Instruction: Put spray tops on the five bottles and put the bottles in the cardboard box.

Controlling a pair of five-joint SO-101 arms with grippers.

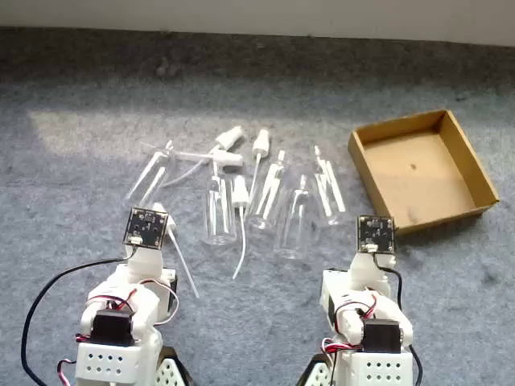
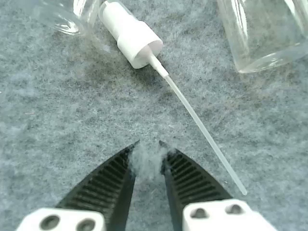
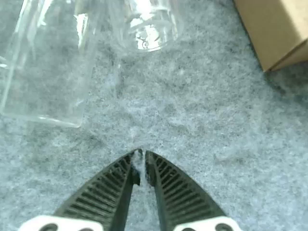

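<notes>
Several clear bottles lie on the grey carpet, among them one [image 1: 219, 211] in the middle and one [image 1: 294, 221] nearer the right arm [image 1: 376, 235]. White spray tops [image 1: 229, 138] with thin tubes are scattered among them. One spray top [image 2: 132, 36] lies just ahead of my left gripper [image 2: 149, 143], its tube [image 2: 202, 130] running past the right fingertip. That gripper's tips are almost together and hold nothing. My right gripper [image 3: 142, 153] is shut and empty, short of two bottle bases [image 3: 48, 62]. The cardboard box [image 1: 471, 211] stands empty at the right.
The box corner [image 3: 274, 29] is close to my right gripper's far side. Both arms are at the near edge, the left arm [image 1: 146, 227] beside a spray top's tube [image 1: 183, 269]. Bare carpet lies between the arms and beyond the bottles.
</notes>
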